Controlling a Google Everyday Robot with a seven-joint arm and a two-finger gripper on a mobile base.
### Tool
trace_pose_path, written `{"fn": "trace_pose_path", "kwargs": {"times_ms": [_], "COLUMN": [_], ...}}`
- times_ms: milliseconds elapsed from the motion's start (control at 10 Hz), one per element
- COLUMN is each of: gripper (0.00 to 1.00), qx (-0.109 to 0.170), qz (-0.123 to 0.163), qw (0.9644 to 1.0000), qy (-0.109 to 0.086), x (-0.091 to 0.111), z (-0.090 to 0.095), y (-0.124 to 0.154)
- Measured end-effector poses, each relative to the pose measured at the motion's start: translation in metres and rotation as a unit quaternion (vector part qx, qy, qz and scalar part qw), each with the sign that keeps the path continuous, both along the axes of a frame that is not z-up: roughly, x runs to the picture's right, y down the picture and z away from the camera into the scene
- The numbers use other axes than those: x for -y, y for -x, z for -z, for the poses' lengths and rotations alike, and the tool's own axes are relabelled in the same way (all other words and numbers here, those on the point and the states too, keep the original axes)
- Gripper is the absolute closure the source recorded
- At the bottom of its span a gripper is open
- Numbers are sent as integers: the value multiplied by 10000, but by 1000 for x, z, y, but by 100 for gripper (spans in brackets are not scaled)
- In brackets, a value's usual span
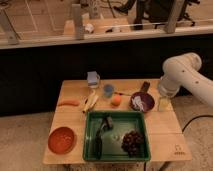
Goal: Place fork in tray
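The fork (123,93) is a thin dark sliver with a reddish end. It lies on the wooden table between the blue cup (108,90) and the purple bowl (142,102). The dark green tray (90,136) sits at the table's front middle. It holds a thick dark utensil (102,133) and a bunch of dark grapes (132,141). My white arm (180,74) comes in from the right. My gripper (164,104) hangs over the table's right side, just right of the purple bowl and apart from the fork.
An orange bowl (62,139) stands front left. Pale yellowish sticks (91,101), an orange carrot-like piece (68,103), an orange fruit (116,100), a blue-white box (93,78) and a dark object (145,86) lie across the table's back. A dark wall and railing stand behind.
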State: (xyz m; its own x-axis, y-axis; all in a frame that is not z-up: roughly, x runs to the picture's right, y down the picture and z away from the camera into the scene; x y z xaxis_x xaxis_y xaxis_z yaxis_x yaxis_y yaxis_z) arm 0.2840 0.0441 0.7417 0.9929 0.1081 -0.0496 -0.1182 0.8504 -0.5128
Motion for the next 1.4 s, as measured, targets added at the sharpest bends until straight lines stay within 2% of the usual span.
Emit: {"fn": "trace_pose_path", "kwargs": {"times_ms": [200,300,400,900,1200,1400], "gripper": [20,20,20,20,20,20], "qx": [-53,-123,-212,-226,134,299], "qz": [-44,-27,-11,-13,-116,-219], "qw": [10000,9999,9997,9997,9998,9991], "qy": [-6,24,124,128,136,207], "x": [41,55,80,81,83,85], "z": [-29,-40,-61,-62,-63,-68], "y": [8,10,24,22,55,91]}}
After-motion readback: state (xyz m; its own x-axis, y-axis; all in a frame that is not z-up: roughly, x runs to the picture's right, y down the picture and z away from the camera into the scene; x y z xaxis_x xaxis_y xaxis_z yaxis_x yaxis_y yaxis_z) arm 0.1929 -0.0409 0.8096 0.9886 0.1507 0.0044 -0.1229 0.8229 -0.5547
